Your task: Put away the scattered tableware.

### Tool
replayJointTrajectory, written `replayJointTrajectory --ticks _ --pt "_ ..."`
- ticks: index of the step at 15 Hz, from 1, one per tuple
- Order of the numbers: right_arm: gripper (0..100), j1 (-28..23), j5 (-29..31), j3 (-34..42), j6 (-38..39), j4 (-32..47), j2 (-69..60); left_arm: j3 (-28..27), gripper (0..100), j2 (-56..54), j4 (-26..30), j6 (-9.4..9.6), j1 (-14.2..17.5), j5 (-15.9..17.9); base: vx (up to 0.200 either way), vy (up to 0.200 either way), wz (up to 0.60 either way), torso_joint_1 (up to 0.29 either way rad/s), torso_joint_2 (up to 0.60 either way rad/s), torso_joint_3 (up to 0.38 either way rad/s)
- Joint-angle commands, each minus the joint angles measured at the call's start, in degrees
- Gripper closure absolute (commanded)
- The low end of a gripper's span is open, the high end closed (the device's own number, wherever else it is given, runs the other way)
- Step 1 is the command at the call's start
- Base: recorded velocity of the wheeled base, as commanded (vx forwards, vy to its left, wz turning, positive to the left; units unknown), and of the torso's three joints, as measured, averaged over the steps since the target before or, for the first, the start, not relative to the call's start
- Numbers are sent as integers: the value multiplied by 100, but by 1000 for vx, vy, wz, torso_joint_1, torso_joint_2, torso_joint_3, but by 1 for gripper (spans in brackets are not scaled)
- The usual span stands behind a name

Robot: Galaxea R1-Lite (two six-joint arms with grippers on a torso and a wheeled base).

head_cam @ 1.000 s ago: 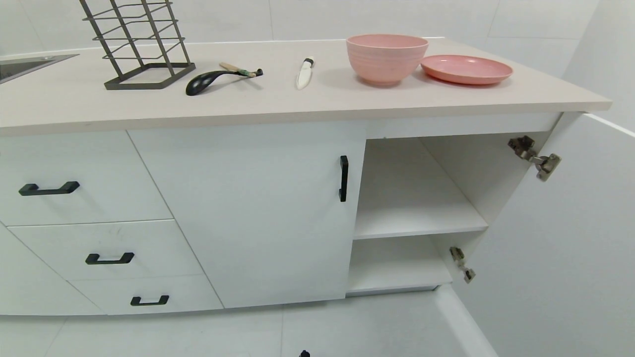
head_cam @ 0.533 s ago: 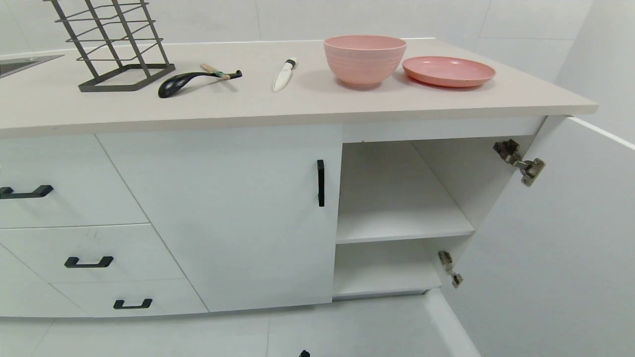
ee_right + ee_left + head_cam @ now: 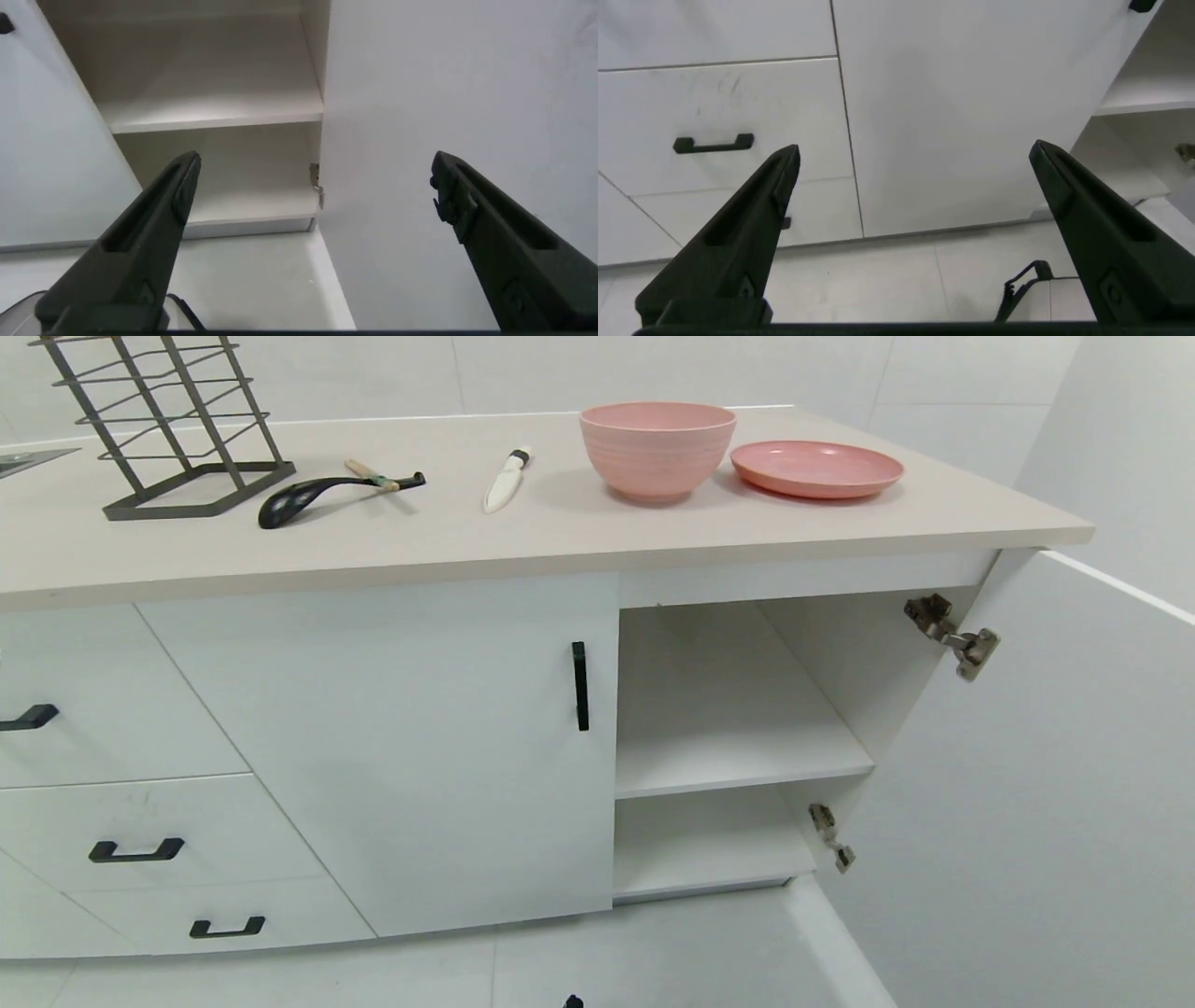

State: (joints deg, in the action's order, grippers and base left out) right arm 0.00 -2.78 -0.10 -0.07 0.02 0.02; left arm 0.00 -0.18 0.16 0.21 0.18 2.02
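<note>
On the beige countertop (image 3: 560,537) stand a pink bowl (image 3: 657,450) and, right of it, a pink plate (image 3: 817,469). Left of the bowl lie a white knife with a black tip (image 3: 505,482), a black ladle (image 3: 313,497) and a short wooden-handled tool (image 3: 371,477) across the ladle's handle. My left gripper (image 3: 915,163) is open, low before the drawer fronts and the shut cabinet door. My right gripper (image 3: 313,173) is open too, low before the open cabinet's shelves (image 3: 210,117). Neither holds anything.
A black wire rack (image 3: 163,425) stands at the counter's back left. The right cabinet door (image 3: 1055,784) is swung wide open, showing two bare shelves (image 3: 738,765). The left door with a black handle (image 3: 580,686) is shut. Drawers (image 3: 131,821) lie further left.
The whole head picture has slid left and slightly down, so the camera has moved rightward. The tableware on the counter has kept its places.
</note>
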Motion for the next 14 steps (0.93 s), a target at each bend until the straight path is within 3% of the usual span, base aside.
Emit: replayJointTrajectory --ticks 1,4,10,14 --pt "0 0 -3 1 -1 -2 -2 0 0 18 2 -21 -1 -9 0 0 0 0 0 0" --pt "0 0 -3 1 -1 -2 -2 0 0 18 2 6 -1 -9 0 -200 0 2 4 4" --pt "0 0 -3 1 -1 -2 -2 0 0 27 2 -21 -1 -9 0 0 0 0 0 0" --pt "0 0 -3 1 -1 -2 -2 0 0 27 2 -21 -1 -9 200 0 0 0 -1 2"
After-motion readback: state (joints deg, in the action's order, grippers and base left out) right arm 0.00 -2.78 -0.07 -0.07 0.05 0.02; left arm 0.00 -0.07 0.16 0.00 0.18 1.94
